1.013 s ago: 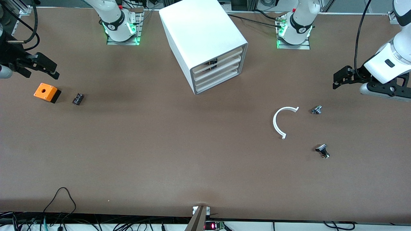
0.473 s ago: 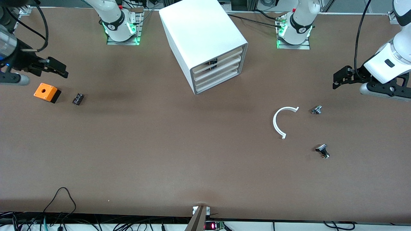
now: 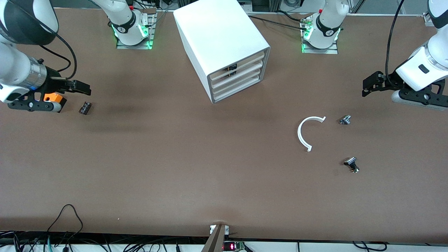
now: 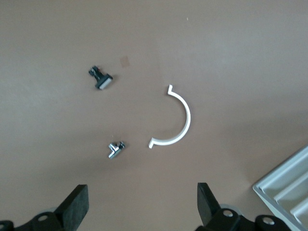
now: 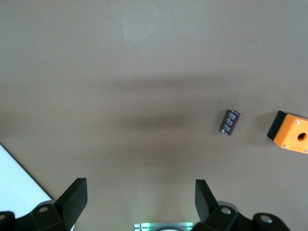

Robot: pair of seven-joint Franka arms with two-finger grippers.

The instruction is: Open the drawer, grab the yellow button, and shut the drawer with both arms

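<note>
The white cabinet (image 3: 217,31) stands at the robots' edge of the table, mid-table. Its top drawer (image 3: 250,58) is shut, like the three below. The button is hidden; only a small dark bit shows at the drawer front's notch (image 3: 231,71). My right gripper (image 3: 83,91) is open and empty, in the air beside the orange cube (image 3: 55,99), which its hand partly covers. It shows open in the right wrist view (image 5: 139,199). My left gripper (image 3: 371,85) is open and empty over the table's left-arm end, also open in the left wrist view (image 4: 142,207).
A small black cylinder (image 3: 85,107) lies beside the orange cube (image 5: 290,132). A white half-ring (image 3: 308,133) and two small metal parts (image 3: 345,120) (image 3: 351,164) lie toward the left arm's end. The cabinet's corner shows in the left wrist view (image 4: 288,185).
My right arm has swung in from the table's end toward the cabinet, its hand now partly covering the orange cube. The left arm has hardly moved.
</note>
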